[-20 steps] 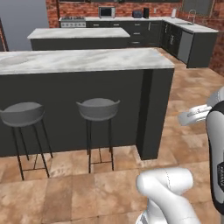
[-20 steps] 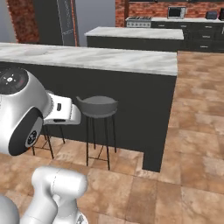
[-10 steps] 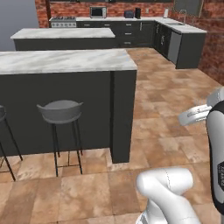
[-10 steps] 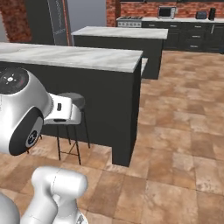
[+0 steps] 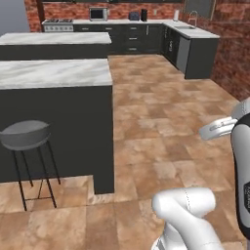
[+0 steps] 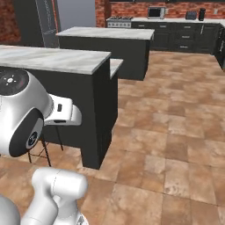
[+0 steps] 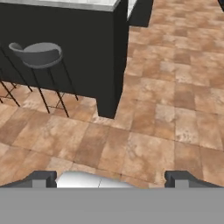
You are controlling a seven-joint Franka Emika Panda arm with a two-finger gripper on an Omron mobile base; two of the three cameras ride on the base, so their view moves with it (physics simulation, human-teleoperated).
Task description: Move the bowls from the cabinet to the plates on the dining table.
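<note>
A mobile kitchen robot crosses the tiled floor (image 5: 161, 127) with nothing in hand: in the hand view its gripper (image 7: 111, 178) sits at the bottom of the frame, finger tips (image 7: 40, 178) spread wide and empty over bare tiles. The marble-topped dining table (image 5: 53, 73) fills the left of the left base view, its dark end panel running down toward centre frame, a grey stool (image 5: 24, 134) tucked beside it at lower left. No plates or bowls can be made out on the stretch of worktop in sight. Along the brick back wall at the top of the frame stand dark base units with a microwave (image 5: 98, 13). The job appears to be at the fetching stage: the next move calls for reaching the cabinet that holds the bowls, opening it and taking one.
</note>
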